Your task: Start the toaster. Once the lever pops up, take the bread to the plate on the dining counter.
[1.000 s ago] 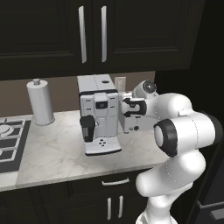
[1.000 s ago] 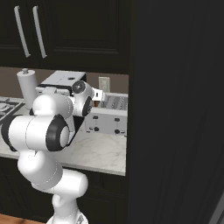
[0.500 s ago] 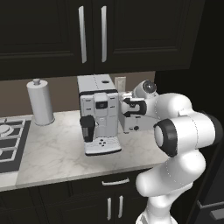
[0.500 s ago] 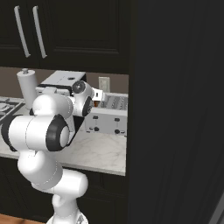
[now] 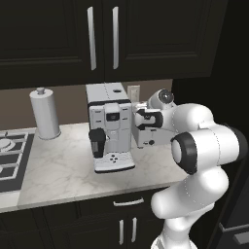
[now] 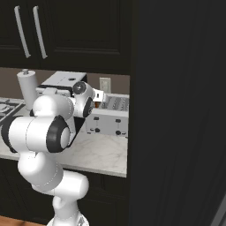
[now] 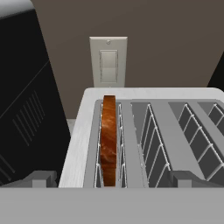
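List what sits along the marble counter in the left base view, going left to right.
Black stove burners → white paper towel roll on its stand → tall white-and-black coffee machine → small white-grey toaster, partly behind the arm's hand.

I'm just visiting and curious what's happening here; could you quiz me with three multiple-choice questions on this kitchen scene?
1. Where is the browned bread slice?
A. on a plate
B. in the boxy grey toaster's leftmost slot, hand view
C. in the hand

2. How many slices sit in the toaster?
A. one
B. two
C. four

3. The robot's hand is:
A. shut on the bread
B. open
C. shut, empty

Answers: 1 B, the slice stands on edge in that slot; 2 A, the other slots hold only wire; 3 B, fingertips stand wide apart above the toaster.
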Available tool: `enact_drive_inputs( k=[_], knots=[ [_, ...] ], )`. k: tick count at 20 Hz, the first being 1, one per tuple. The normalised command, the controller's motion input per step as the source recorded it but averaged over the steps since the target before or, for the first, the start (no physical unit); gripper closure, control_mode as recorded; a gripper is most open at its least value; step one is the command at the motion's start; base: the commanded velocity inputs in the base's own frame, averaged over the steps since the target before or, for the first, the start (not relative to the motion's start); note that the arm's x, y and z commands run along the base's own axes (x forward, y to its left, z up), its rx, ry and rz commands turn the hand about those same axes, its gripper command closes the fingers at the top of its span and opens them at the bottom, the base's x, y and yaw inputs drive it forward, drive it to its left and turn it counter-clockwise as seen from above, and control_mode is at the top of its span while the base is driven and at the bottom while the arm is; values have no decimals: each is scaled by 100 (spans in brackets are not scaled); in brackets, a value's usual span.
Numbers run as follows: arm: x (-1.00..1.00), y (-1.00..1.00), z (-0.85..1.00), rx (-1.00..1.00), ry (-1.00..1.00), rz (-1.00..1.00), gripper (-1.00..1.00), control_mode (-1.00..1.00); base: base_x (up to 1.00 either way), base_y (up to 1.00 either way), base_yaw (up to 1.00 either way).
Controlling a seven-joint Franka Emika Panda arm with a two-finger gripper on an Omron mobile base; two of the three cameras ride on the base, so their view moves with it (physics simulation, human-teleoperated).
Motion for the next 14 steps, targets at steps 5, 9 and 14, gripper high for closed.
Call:
enact_drive_inputs(
  k=[5,9,14],
  knots=[
    [0,0,0,0,0,0,-100,-100,0,0,0],
    [9,-1,0,0,0,0,-100,-100,0,0,0],
    [22,-5,0,0,0,1,-100,-100,0,0,0]
  ],
)
